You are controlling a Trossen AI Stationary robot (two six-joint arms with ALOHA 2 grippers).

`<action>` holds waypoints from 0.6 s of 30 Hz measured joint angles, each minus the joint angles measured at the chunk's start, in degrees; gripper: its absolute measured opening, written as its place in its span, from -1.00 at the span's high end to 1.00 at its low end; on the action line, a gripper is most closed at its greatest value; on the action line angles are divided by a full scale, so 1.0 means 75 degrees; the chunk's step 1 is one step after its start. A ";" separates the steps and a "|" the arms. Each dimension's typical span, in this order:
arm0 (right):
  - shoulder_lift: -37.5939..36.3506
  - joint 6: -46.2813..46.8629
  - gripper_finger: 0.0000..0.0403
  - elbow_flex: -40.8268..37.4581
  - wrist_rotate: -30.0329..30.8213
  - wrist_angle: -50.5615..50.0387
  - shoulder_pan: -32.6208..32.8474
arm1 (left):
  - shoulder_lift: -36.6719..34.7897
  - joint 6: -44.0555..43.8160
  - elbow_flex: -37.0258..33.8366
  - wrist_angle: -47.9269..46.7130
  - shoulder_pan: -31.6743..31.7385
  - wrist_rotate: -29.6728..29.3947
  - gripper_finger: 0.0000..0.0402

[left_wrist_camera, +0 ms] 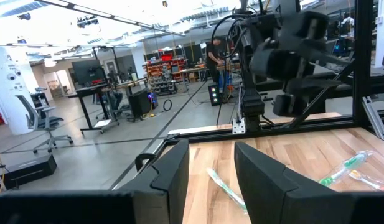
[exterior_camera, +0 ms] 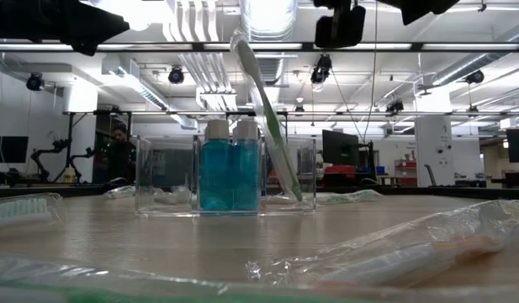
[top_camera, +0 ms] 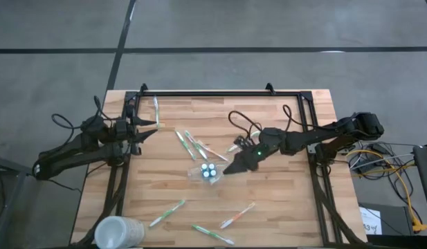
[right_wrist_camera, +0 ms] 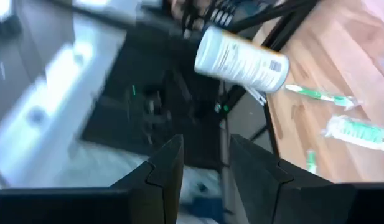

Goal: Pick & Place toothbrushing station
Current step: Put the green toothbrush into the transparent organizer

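Low view, nearest first: wrapped toothbrushes (exterior_camera: pixel 385 252) lie loose on this side of the holder (exterior_camera: pixel 162 177) (so I judge most of the job undone). Inside it stand blue tubes (exterior_camera: pixel 230 177) and one leaning green toothbrush (exterior_camera: pixel 267 126). The right gripper (top_camera: pixel 228 168) hangs just beside the holder, fingers apart and empty. Beyond the holder lie more brushes (top_camera: pixel 189 144), and well off from it the left gripper (top_camera: pixel 154 128) waits with its fingers also apart

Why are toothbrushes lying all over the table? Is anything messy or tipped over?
Yes. Wrapped toothbrushes lie scattered flat across the table instead of standing in the clear holder, which holds blue tubes and one leaning green toothbrush. A white labelled canister stands upright at the table's front left corner.
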 joint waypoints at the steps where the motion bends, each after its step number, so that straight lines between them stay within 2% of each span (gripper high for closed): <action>1: 0.0000 -0.0380 0.38 0.0000 -0.0143 -0.0004 0.0025 | 0.0000 -0.0001 0.0000 0.0000 0.0000 0.0001 0.34; 7: 0.0006 -0.2386 0.38 0.0000 -0.0160 -0.0039 0.0058 | 0.0000 0.0001 0.0000 0.0001 0.0000 -0.0001 0.34; 15: 0.0006 -0.6171 0.34 0.0000 -0.0157 -0.0103 0.0060 | 0.0000 0.0000 -0.0001 0.0001 -0.0002 -0.0001 0.34; 18: 0.0016 -0.7022 0.36 0.0000 -0.0157 -0.0204 0.0060 | 0.0000 -0.0001 0.0000 0.0000 0.0000 0.0001 0.34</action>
